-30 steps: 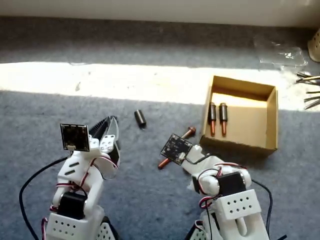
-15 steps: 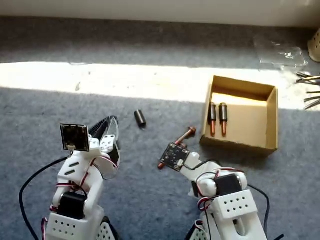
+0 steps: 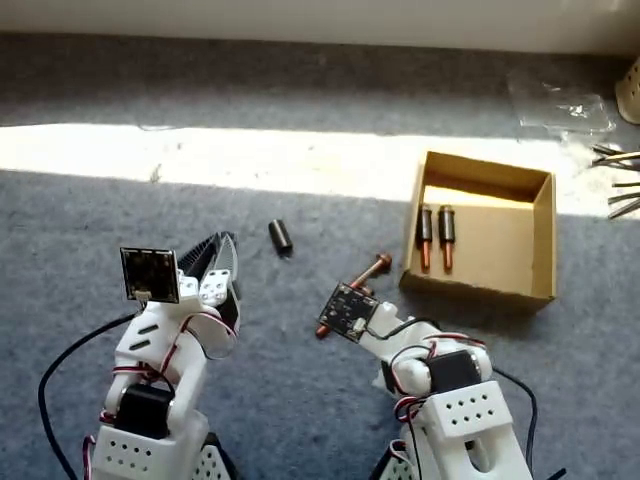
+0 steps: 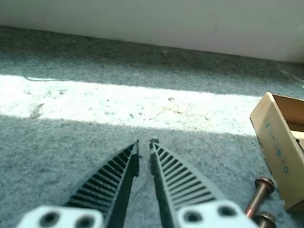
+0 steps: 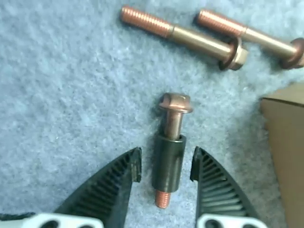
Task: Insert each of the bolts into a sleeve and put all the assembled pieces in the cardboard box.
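High view, left to right: the left gripper [image 3: 224, 248] is held over grey carpet [image 3: 80, 230], its ribbed black jaws clenched on nothing, with a hairline gap at the tips in the left wrist view. Just to its right lies a loose sleeve [image 3: 280, 237], a short dark tube on its side. Nearer the centre, the right gripper [image 5: 166, 164] stands released, its jaws spread astride an assembled piece [image 5: 169, 159] lying on the carpet. This piece is a copper-coloured bolt with a flanged hexagonal head, passed through a dark sleeve. The head and some shank project from one end, the threaded tip from the other. Carpet shows between the piece and each fingertip. Past its head lie a first loose bolt [image 5: 187, 39] and a second loose bolt [image 5: 247, 33], nearly parallel, each part threaded and part smooth. Right of these sits the open cardboard box [image 3: 545, 240], holding a boxed piece [image 3: 424, 236] and a second boxed piece [image 3: 446, 234] side by side, with their copper tips toward the arms. Beyond the box lies a clear plastic bag [image 3: 560, 105].
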Robot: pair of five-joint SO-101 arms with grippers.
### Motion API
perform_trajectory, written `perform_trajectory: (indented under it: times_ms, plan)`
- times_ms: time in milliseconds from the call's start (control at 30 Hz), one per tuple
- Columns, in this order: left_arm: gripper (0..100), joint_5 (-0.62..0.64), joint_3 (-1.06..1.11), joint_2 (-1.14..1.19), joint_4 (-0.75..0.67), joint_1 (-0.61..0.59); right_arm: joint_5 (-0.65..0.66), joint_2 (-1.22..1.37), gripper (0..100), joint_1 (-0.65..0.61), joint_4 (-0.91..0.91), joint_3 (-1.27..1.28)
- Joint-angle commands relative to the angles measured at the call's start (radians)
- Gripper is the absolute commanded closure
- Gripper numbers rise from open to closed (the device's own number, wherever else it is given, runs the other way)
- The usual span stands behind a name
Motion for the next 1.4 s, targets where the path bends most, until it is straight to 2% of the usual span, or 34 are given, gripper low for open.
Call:
perform_trajectory:
  times_ms: [0, 333, 433, 567, 733, 967, 1267, 1367]
  plan:
    - [94, -0.029, -0.008, -0.012, -0.029, -0.008, 0.046, 0.010, 83.8, -0.005, -0.047, 0.021]
    - [94, -0.029, -0.010, -0.012, -0.029, -0.008, 0.054, 0.010, 83.8, 0.002, -0.110, 0.073]
    - [94, -0.031, -0.008, -0.012, -0.029, -0.008, 0.057, 0.010, 83.9, 0.065, -0.165, 0.108]
    - [94, -0.031, -0.008, -0.012, -0.029, -0.008, 0.129, 0.010, 84.2, 0.142, -0.205, 0.137]
    - [94, -0.031, -0.008, -0.012, -0.029, -0.008, 0.130, 0.010, 84.4, 0.153, -0.205, 0.137]
    - [94, -0.031, -0.010, -0.012, -0.029, -0.008, 0.132, 0.004, 96.1, 0.153, -0.203, 0.133]
    - [94, -0.031, -0.013, -0.012, -0.029, -0.008, 0.126, 0.004, 99.4, 0.151, -0.199, 0.127]
    - [94, -0.031, -0.013, -0.012, -0.029, -0.008, 0.068, 0.004, 99.4, 0.148, -0.199, 0.102]
